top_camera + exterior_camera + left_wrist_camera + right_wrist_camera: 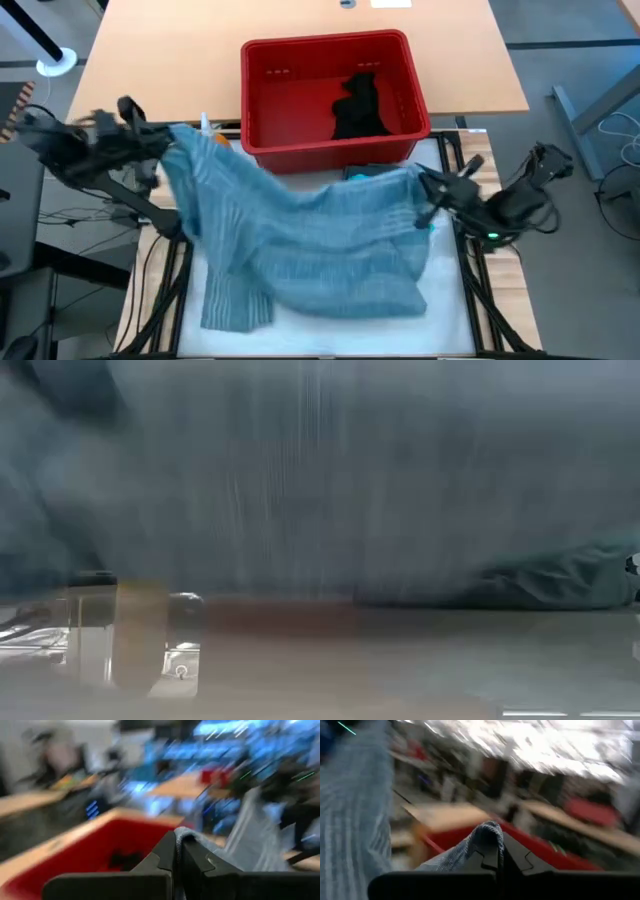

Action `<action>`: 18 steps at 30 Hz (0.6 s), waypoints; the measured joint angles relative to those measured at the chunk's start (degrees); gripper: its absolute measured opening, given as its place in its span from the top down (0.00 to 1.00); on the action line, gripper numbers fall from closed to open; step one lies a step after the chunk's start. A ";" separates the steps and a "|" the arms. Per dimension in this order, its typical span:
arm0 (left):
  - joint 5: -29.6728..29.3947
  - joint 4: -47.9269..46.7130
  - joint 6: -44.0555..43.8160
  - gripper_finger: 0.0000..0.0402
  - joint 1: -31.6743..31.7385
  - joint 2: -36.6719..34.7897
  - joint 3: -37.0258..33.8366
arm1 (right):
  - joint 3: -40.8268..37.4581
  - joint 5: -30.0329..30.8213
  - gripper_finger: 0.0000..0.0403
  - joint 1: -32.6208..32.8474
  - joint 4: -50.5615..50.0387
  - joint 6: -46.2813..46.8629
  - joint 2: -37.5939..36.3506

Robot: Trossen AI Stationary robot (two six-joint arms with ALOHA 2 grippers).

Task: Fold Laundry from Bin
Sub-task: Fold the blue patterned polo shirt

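The blue-grey striped shirt [300, 235] is stretched between my two grippers in front of the red bin [262, 100]. It fills most of the low view [330, 480]. My left gripper [168, 140] is shut on the shirt's left upper end, and my right gripper [428, 186] is shut on its right upper end. The shirt's lower part [240, 300] hangs above the white mat. A black garment [358, 108] lies on the floor of the bin. My left gripper pinches a small bunch of the shirt's upper left edge [188, 835] between its two shut fingers, coming level from the table's left. The cloth hangs down from there. My right gripper pinches a bunched fold of the shirt's upper right edge [488, 833], level, from the table's right. The cloth sags between the two holds, its lower part above the mat.
A bit of turquoise cloth [362, 172] shows just in front of the bin, behind the shirt. A dark greenish garment [565, 578] lies on the table at the right in the low view. The white mat [330, 335] covers the near table between dark rails.
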 joint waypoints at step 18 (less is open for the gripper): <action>4.60 -13.10 -21.83 1.00 0.59 -0.07 -7.89 | -16.69 -30.09 0.94 -9.08 -1.36 32.32 -4.49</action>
